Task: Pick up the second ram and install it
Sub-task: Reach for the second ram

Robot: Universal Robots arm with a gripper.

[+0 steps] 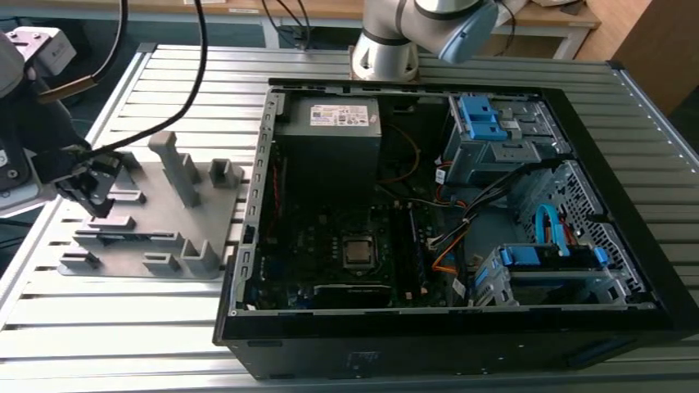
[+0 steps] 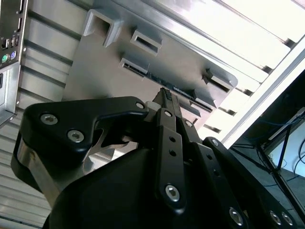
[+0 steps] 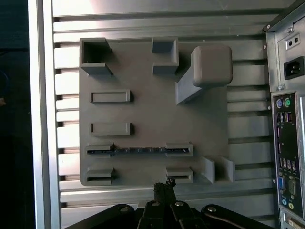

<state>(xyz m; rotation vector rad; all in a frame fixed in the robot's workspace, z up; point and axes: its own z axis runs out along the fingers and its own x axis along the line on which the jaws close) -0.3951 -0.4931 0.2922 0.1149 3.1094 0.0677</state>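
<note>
One thin, flat dark strip, the second ram (image 3: 140,150), stands on its long edge in the grey plastic fixture (image 3: 143,109), each end seated in a rectangular slotted holder (its long middle is bare between them). The fixture is a matte moulded plate with boxy ribs and one tall, blocky post. It rests on the ridged aluminium desk (image 1: 110,327) beside the open black computer case (image 1: 437,348). The black metal end effector (image 3: 165,185) hangs over the fixture's rim nearest the ram, apart from it, its slim fingers drawn narrow, tips together with nothing between them
</note>
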